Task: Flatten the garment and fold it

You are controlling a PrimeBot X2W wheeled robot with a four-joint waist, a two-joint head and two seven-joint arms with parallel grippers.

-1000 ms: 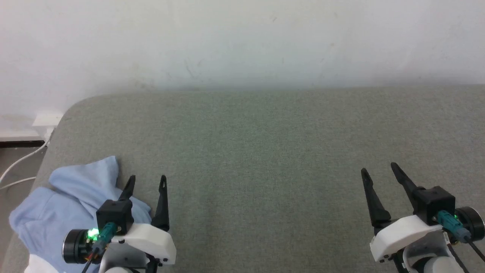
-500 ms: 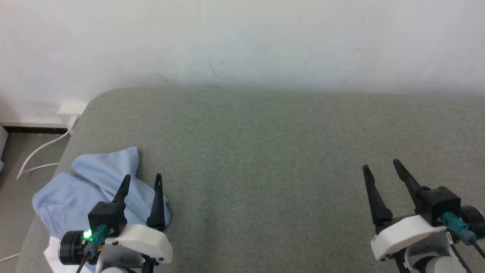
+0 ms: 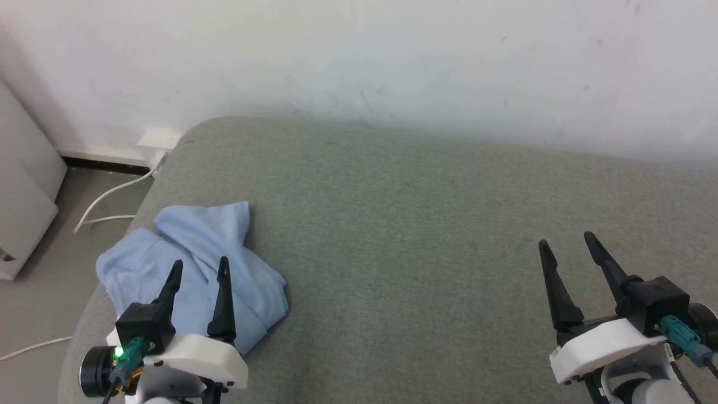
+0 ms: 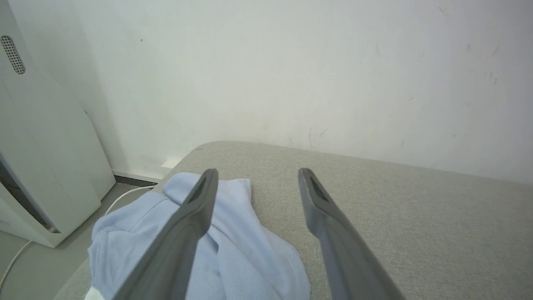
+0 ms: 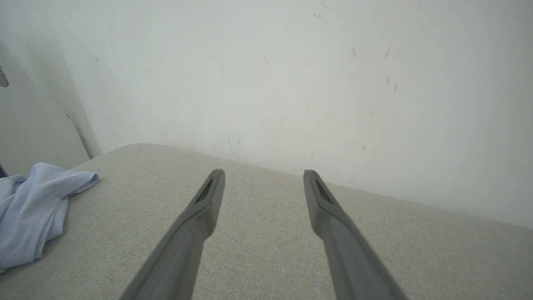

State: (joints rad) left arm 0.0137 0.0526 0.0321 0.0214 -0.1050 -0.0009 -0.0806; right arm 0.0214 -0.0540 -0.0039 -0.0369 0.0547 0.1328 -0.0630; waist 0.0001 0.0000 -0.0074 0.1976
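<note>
Light-blue soft knit garment (image 3: 190, 264) lies crumpled in a heap at the near left corner of the grey-green fabric-covered surface (image 3: 404, 224). It shows more fully than a second ago because the head camera has turned left, not because the cloth moved. The left end effector (image 3: 201, 261) is poised above the heap and the right end effector (image 3: 565, 239) is well apart over bare fabric, both spread and holding nothing, so flattening has not begun. Behind stands a scuffed white wall (image 3: 359, 56), and a white cable (image 3: 106, 196) trails across the grey floor (image 3: 45, 303) near a white cabinet (image 3: 22, 185).
</note>
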